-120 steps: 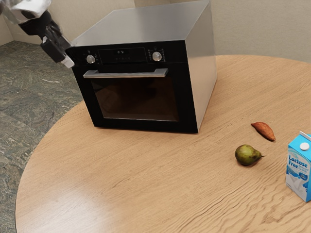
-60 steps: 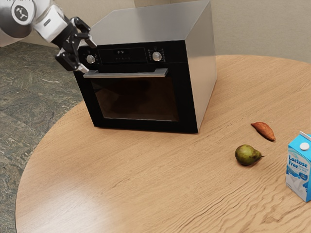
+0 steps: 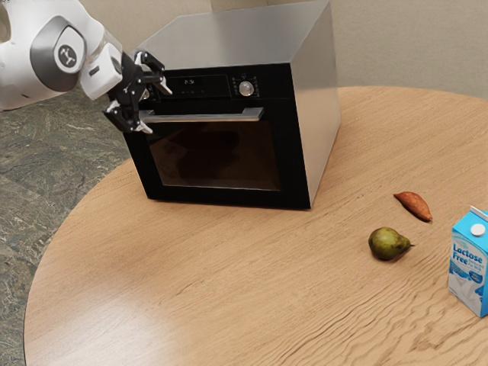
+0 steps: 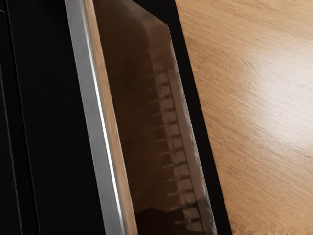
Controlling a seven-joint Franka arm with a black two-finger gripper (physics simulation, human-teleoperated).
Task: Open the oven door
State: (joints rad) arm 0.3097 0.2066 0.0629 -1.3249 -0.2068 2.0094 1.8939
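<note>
My gripper [image 3: 158, 105] stands open in the exterior view, at the handle's end on the exterior view's left, one finger above the bar's level and the other below it. Whether either finger touches the bar cannot be told. The black oven's door [image 3: 217, 156] is closed, with a silver handle [image 3: 206, 117] across its top. In the wrist view the handle [image 4: 100, 117] runs as a long bar close under my hand, beside the dark glass [image 4: 142, 117] of the door.
A round wooden table [image 3: 221, 274] carries the oven. A green pear [image 3: 389, 243], a reddish-brown sweet potato [image 3: 414, 205] and a blue-and-white milk carton [image 3: 469, 263] lie or stand toward the exterior view's right. Two knobs sit above the handle, one [image 3: 246, 88] in plain sight.
My hand has moved toward the exterior view's right and slightly down, to the handle's near end, and has turned so that both fingers show spread. The oven door has not moved.
</note>
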